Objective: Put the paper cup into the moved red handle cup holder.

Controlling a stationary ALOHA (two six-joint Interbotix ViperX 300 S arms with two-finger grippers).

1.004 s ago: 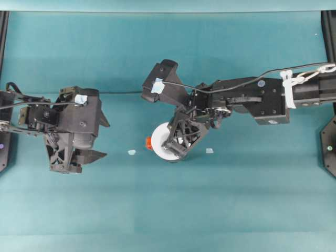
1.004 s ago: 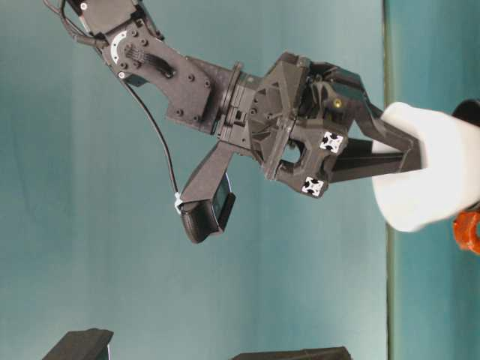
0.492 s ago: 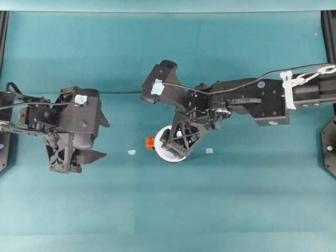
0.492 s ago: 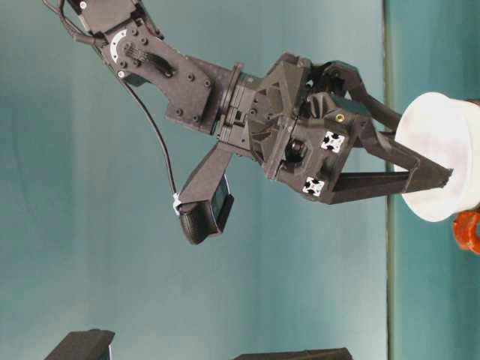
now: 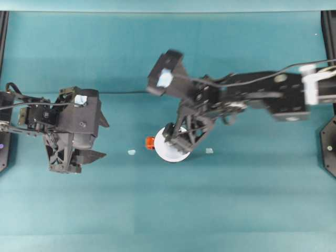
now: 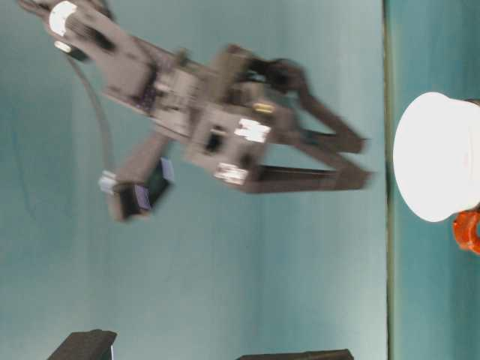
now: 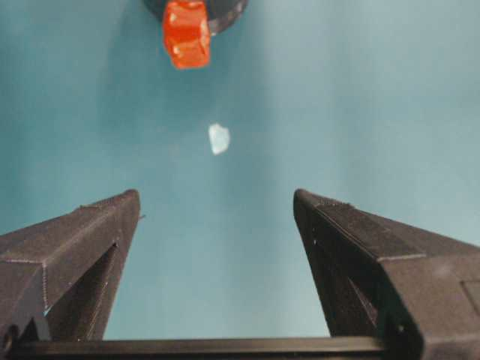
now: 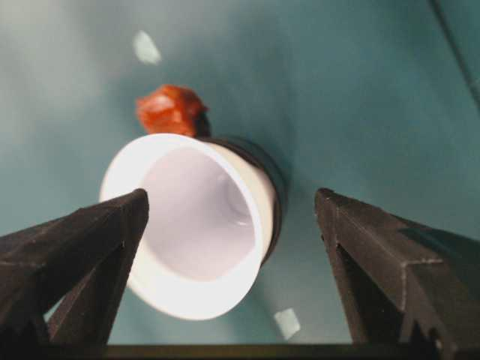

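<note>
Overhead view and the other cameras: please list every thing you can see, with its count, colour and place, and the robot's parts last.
Cup: 1, white, seated in the holder, near the table's middle.
Holder: 1, black, with a red handle pointing to the left arm's side.
Tape bits: 2, pale, on the table, one on each side of the cup.
Table: 1, teal.
Left claw: 1, black, open, at the left, apart from the cup.
Right claw: 1, black, open, above the cup, not touching it.

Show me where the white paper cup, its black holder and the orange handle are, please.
paper cup (image 8: 196,225), right wrist view, on its inner wall.
black holder (image 8: 268,176), right wrist view, on its rim beside the cup.
orange handle (image 7: 186,34), left wrist view, on its face.
</note>
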